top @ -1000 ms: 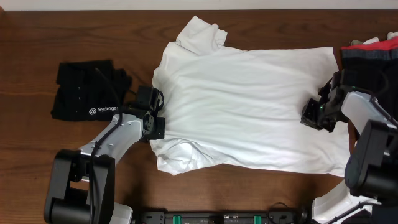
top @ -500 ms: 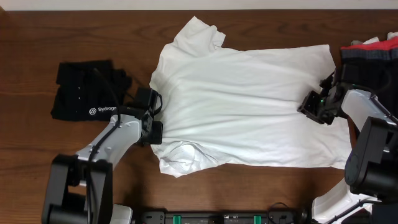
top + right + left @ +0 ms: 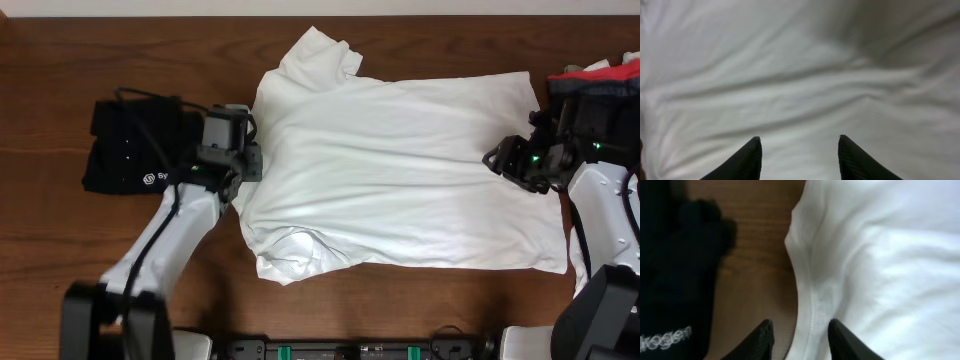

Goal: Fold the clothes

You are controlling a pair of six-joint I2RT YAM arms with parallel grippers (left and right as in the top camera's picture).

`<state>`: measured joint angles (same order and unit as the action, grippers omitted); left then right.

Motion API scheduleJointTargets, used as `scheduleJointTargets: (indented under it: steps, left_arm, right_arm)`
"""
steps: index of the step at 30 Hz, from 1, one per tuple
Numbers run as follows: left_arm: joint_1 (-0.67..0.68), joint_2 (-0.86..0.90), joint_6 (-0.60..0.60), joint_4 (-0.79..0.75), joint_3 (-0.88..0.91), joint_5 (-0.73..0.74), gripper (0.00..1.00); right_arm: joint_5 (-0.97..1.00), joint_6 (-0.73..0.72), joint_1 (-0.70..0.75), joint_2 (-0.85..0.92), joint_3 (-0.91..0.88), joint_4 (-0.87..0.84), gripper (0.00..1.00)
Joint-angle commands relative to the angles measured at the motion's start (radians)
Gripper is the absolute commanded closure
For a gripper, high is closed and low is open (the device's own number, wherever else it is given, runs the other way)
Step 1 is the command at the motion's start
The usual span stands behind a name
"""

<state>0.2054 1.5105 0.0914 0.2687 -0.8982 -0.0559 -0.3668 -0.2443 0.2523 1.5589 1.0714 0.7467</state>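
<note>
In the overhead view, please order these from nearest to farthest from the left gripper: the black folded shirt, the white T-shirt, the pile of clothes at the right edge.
1. The white T-shirt: its left edge lies directly under the left gripper.
2. The black folded shirt: just to the gripper's left.
3. The pile of clothes: far right edge, beyond the whole T-shirt.

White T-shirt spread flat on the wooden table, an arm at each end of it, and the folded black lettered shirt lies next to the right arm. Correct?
Not quite. The folded black shirt lies next to the left arm, not the right arm, as the overhead view shows. The rest holds: the white T-shirt is spread flat on the wooden table with an arm at each end.
</note>
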Motion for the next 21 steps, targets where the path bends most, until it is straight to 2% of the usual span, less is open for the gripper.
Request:
scheduleJointTargets:
  steps: [1, 8, 10, 12, 13, 17, 21]
  left_arm:
    - [0.0, 0.099, -0.01, -0.048, -0.003, -0.008, 0.6]
    - [0.0, 0.231, -0.013, -0.136, -0.003, -0.009, 0.61]
    - [-0.003, 0.249, -0.013, -0.136, -0.003, -0.009, 0.68]
    - [-0.013, 0.27, -0.014, -0.132, -0.003, -0.009, 0.92]
    - [-0.022, 0.282, -0.021, -0.128, -0.003, -0.01, 0.94]
    - [-0.075, 0.293, -0.027, -0.119, -0.005, -0.091, 0.94]
    - [-0.135, 0.274, -0.027, -0.103, -0.048, -0.102, 0.94]
  right_arm:
    - [-0.011, 0.014, -0.007, -0.003, 0.006, 0.029, 0.53]
    - [-0.006, 0.014, -0.018, -0.003, 0.005, 0.063, 0.53]
    - [-0.003, 0.014, -0.018, -0.003, 0.005, 0.065, 0.53]
    - [-0.003, 0.014, -0.018, -0.003, 0.005, 0.064, 0.54]
    - [-0.003, 0.014, -0.018, -0.003, 0.005, 0.063, 0.54]
    - [-0.003, 0.014, -0.018, -0.003, 0.005, 0.061, 0.54]
    - [-0.003, 0.014, -0.018, -0.003, 0.005, 0.061, 0.55]
